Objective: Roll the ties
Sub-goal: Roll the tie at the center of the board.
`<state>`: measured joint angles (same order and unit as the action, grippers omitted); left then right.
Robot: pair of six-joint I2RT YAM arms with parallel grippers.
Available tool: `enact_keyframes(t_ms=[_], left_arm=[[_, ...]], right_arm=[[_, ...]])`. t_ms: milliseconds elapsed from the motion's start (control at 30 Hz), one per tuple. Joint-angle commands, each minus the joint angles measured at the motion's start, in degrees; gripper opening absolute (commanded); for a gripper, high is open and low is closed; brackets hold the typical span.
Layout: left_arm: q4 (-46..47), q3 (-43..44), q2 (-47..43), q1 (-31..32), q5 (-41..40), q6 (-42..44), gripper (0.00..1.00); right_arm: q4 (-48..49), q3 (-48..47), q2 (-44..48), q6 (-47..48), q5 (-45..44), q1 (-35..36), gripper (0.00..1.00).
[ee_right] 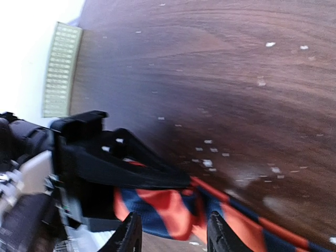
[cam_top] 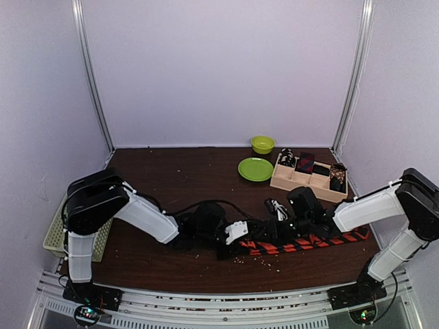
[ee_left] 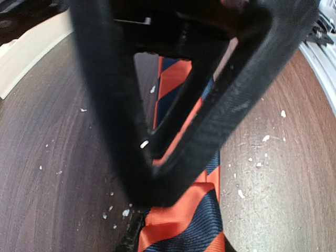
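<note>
- One pale green basket (cam_top: 51, 236) sits at the worktop (cam_top: 171, 178) edge, far to the left of the wooden tray (cam_top: 302, 184). I see nothing in it.
- My left end effector (ee_left: 155, 191) is down on the worktop, left of the tray and nearer to the arm bases. Its fingers stand a little apart, with the cloth bunched between them, right over the left end of the striped tie (cam_top: 309, 242). I cannot tell if they really clamp the cloth or only press on it.
- There is one flat tie, orange-red with dark stripes. It lies in front of the tray, on the side of the arm bases. Its long axis goes left to right, from both end effectors until just past the right end of the tray. All the free length lies to the right of the tips.
- One green plate (cam_top: 255, 169) is just left of the tray, and one green bowl (cam_top: 263, 144) is behind the plate.
- My right end effector (ee_right: 173, 239) is close beside the left one. Its fingers stand apart, and the tie shows in the gap between them, not pinched.
- I judge the left arm is nearer to the tie's end, so the roll should start there and travel to the right.
- There is one tray with four compartments. Each seems to hold one rolled tie, dark or patterned, but they are too small to be sure.
</note>
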<state>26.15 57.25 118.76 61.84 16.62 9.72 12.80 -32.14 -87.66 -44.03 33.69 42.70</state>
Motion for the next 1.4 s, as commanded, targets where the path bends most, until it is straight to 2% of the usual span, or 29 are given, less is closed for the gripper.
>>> enact_keyframes(t_ms=[0, 433, 500, 633, 700, 1100, 1133, 1200, 1233, 1367], left_arm=[[-13.75, 0.24, 0.65, -0.06, -3.15, 4.77, 0.31], [-17.88, 1.89, 0.70, 0.21, -3.97, 6.50, 0.33], [-18.55, 2.34, 0.86, 0.21, -3.92, 6.66, 0.33], [-18.90, 2.66, 0.95, 0.22, -3.89, 6.73, 0.33], [-18.90, 2.73, 0.96, 0.22, -3.96, 6.59, 0.34], [-18.34, 2.01, 1.54, 0.21, -3.70, 5.91, 0.36], [-18.40, 2.13, 1.58, 0.21, -3.70, 5.93, 0.36], [-18.58, 2.31, 1.57, 0.21, -3.51, 5.96, 0.35], [-18.60, 2.32, 1.56, 0.21, -3.51, 6.01, 0.36], [-18.79, 2.42, 1.56, 0.26, -3.25, 6.09, 0.35]], right_arm=[[6.24, 0.50, -1.97, -7.11, 5.18, 0.22, 0.42], [11.28, -1.17, -11.26, -9.33, 6.10, 3.14, 0.39], [13.63, -0.08, -12.60, -9.92, 6.12, 3.17, 0.33], [16.98, 1.74, -15.33, -10.94, 6.80, 3.07, 0.09], [17.87, 2.53, -16.25, -10.99, 6.82, 2.81, 0.00], [20.43, 6.70, -15.77, -10.57, 7.57, -0.22, 0.00], [20.94, 6.85, -15.22, -10.96, 7.98, -0.24, 0.02], [21.75, 7.54, -13.02, -11.98, 7.99, -0.25, 0.15], [20.92, 7.63, -11.58, -11.96, 7.83, -0.25, 0.19], [14.19, 6.85, -5.43, -9.13, 6.59, -0.82, 0.24]])
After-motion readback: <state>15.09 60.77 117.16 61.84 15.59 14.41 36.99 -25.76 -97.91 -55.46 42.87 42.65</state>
